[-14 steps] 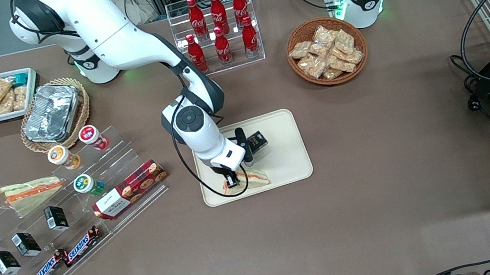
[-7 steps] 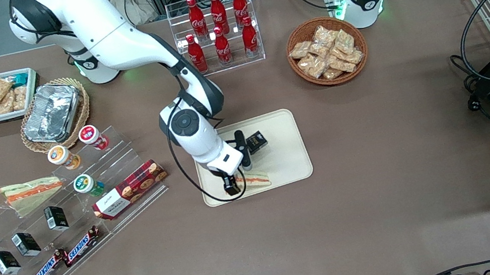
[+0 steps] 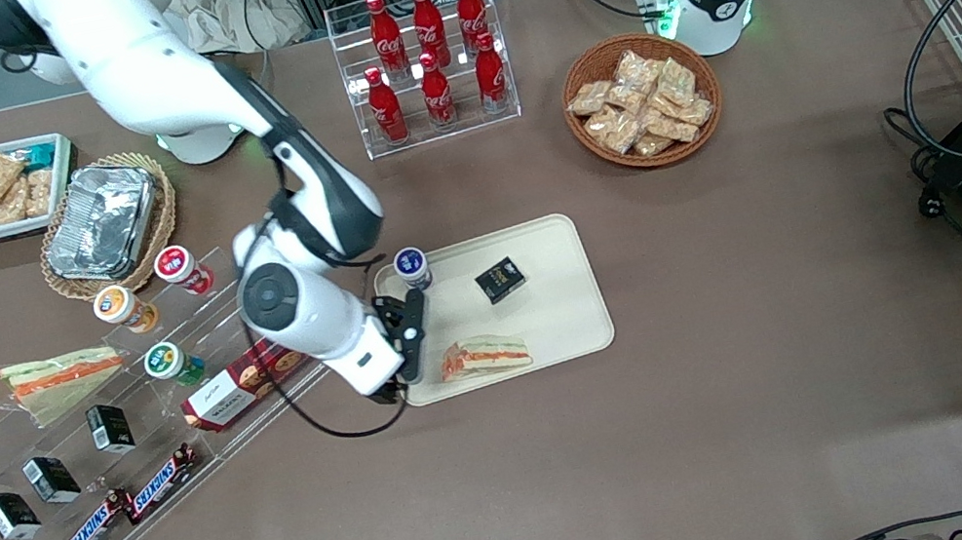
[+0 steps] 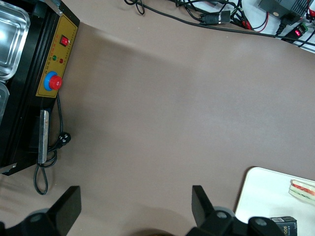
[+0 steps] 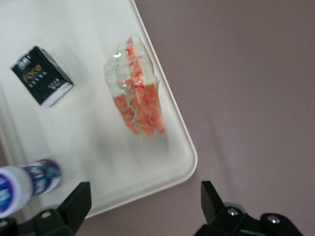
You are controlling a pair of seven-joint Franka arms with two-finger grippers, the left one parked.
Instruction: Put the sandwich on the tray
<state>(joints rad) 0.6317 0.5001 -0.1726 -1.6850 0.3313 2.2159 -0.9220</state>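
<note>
Gripper [image 3: 384,394] has withdrawn, open, off the sandwich [image 3: 484,355]; fingertips hidden.

Two sandwiches [image 3: 484,355] [image 3: 60,380], one tray [image 3: 563,315]

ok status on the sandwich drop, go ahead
Gripper open, empty, raised over tray's edge. Sandwich lying on the tray, beside black box and bottle. Nothing in the way.
</note>
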